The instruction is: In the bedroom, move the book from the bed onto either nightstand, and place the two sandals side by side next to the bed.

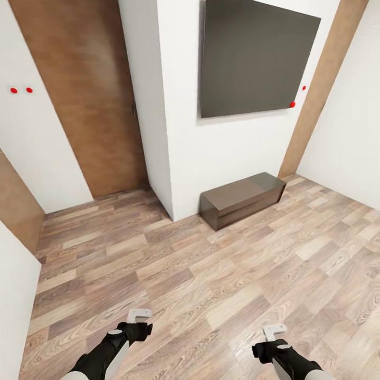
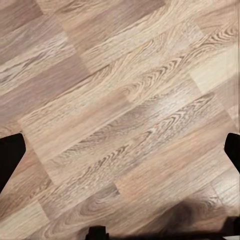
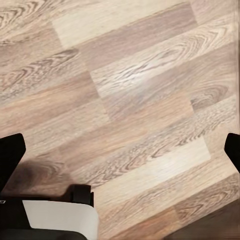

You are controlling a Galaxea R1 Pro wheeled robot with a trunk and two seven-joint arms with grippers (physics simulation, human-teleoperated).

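The book, the bed, the nightstand and the sandals are out of view. My left gripper (image 1: 140,315) hangs low at the near left over bare wooden floor (image 1: 211,274), and my right gripper (image 1: 274,332) hangs at the near right. In the left wrist view the dark fingertips (image 2: 10,155) stand far apart with only floor planks between them. The right wrist view shows the same: its fingertips (image 3: 11,152) are spread wide over the floor. Both grippers are open and hold nothing.
A long low dark bench (image 1: 243,199) stands against the white wall ahead, under a dark flat screen (image 1: 256,55). A brown wooden door (image 1: 87,95) lies in a recess at the far left. A white wall corner (image 1: 158,132) juts out between them. A white surface (image 1: 13,295) stands close at left.
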